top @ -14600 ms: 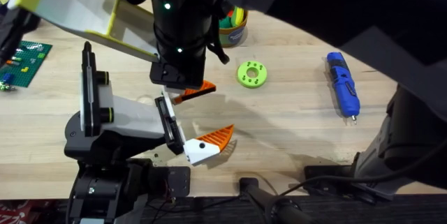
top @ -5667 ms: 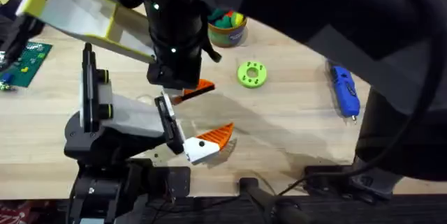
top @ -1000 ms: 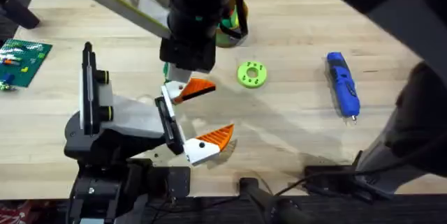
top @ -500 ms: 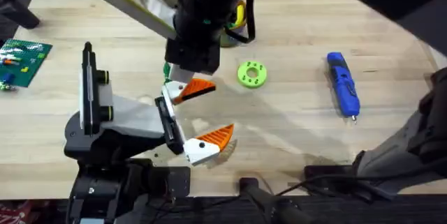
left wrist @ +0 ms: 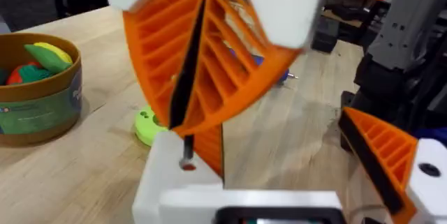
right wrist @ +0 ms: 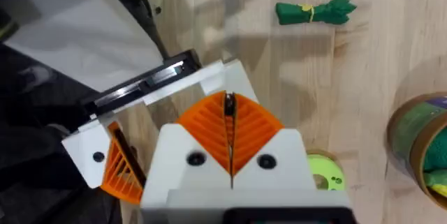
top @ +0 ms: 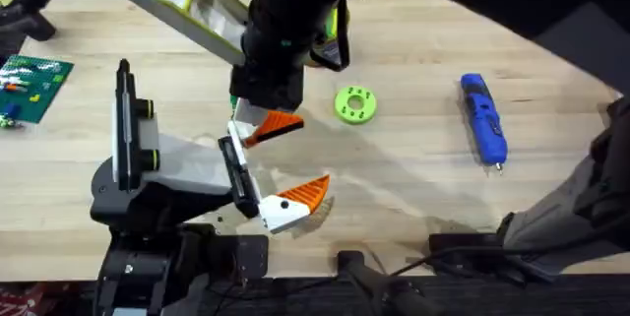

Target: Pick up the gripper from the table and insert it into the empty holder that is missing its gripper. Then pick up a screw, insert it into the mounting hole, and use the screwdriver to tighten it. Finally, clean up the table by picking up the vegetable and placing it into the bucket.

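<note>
About as high as before, the right gripper (right wrist: 229, 135) pinches a screw (right wrist: 228, 105), its tip hidden above the gripper (top: 273, 125).

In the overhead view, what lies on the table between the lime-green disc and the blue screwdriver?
Nothing: in the overhead view the stretch of table between the lime-green disc and the screwdriver is bare wood.

The right arm reaches across the middle, its pincer (right wrist: 229, 135) pointing down with orange pads pressed together. The left arm sits low, its pincer (top: 258, 168) gaping.
</note>
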Action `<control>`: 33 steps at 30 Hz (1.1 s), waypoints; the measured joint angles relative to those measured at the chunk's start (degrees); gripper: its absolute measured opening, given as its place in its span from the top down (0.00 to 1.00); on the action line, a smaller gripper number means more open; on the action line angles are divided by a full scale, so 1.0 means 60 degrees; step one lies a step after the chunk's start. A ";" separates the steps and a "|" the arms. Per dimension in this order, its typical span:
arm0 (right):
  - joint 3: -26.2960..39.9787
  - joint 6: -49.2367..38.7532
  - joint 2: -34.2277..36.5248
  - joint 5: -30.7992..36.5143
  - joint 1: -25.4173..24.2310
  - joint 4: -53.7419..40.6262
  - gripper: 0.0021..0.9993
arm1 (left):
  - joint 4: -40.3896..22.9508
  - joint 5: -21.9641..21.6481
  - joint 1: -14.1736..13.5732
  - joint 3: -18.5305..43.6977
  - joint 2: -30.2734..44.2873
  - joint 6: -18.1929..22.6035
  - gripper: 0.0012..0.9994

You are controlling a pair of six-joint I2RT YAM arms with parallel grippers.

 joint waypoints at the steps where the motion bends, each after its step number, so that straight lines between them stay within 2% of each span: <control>1: -0.0010 0.0000 -0.0003 0.0000 0.0000 -0.0003 0.99 | 0.0000 -0.0003 0.0000 0.0000 0.0000 0.0000 0.01; 33: -0.0121 0.0063 0.0000 0.0004 0.0000 -0.0066 0.99 | 0.0000 -0.0003 0.0000 0.0000 0.0000 0.0000 0.01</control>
